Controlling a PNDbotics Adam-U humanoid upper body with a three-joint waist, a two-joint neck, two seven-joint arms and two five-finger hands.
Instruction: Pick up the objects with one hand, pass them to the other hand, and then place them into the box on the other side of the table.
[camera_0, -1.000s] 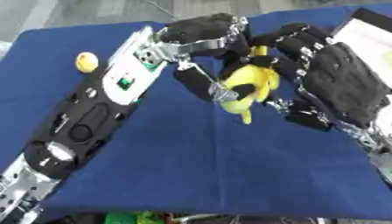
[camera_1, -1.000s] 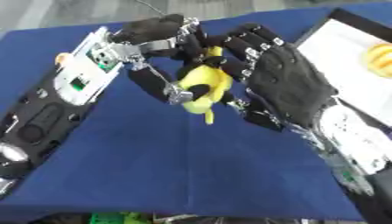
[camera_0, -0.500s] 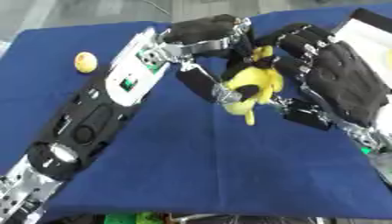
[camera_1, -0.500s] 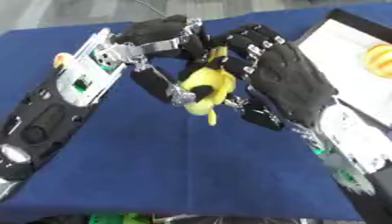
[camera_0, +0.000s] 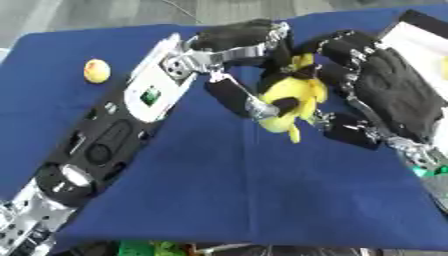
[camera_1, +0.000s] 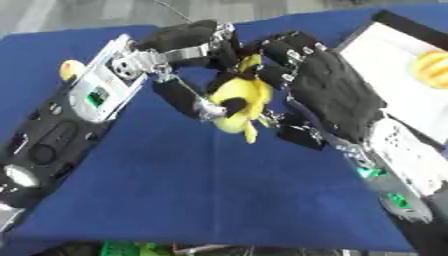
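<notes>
A yellow banana hangs above the middle of the blue table, caught between both hands. My left hand reaches in from the left, with its fingers curled over the banana's top and its thumb hooked under it. My right hand presses in from the right, back of the hand up. Its fingers curl over the banana's upper end and its thumb sits beside the lower tip. The white box lies at the right edge and holds an orange fruit.
A small yellow round fruit lies on the blue cloth at the far left, beside my left forearm. The near half of the cloth is bare. Green things show below the table's front edge.
Both hands and the banana have barely moved. The right hand's fingers have not closed any further round the banana.
</notes>
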